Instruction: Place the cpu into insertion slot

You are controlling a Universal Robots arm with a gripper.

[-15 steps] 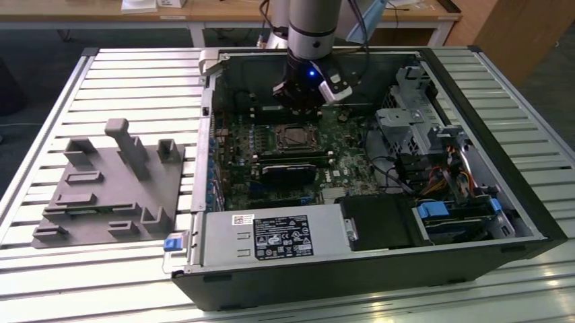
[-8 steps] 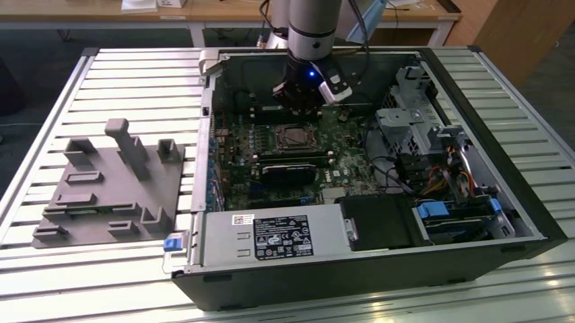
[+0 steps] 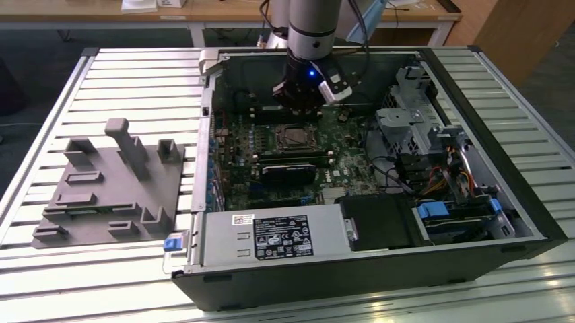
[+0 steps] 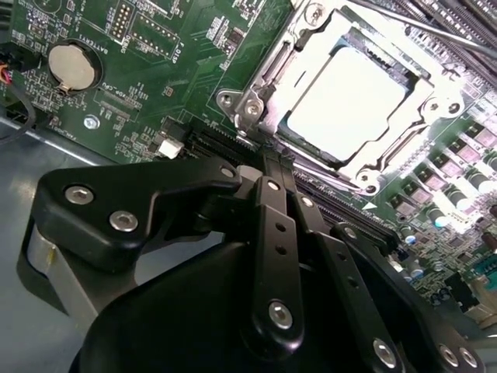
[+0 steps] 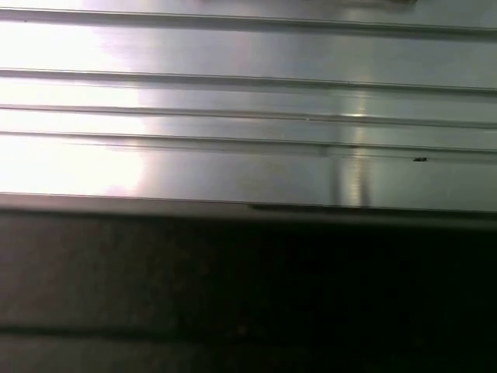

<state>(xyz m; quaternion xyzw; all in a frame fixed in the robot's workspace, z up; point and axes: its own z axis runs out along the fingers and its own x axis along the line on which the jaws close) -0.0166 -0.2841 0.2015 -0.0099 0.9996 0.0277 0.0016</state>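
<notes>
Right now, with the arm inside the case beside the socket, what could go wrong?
The cpu already lies in the insertion slot, whose metal frame looks unlatched, so a knock could perhaps shift the chip. The hand hangs close over the green board, so a careless move might scrape parts there. The case wall and drive cage flank the arm closely, leaving little room.

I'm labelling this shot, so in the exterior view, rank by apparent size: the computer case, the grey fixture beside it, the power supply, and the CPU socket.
Largest to smallest, as seen in the exterior view:
1. Computer case
2. Grey fixture and power supply: they look about alike, so unranked
3. CPU socket
</notes>
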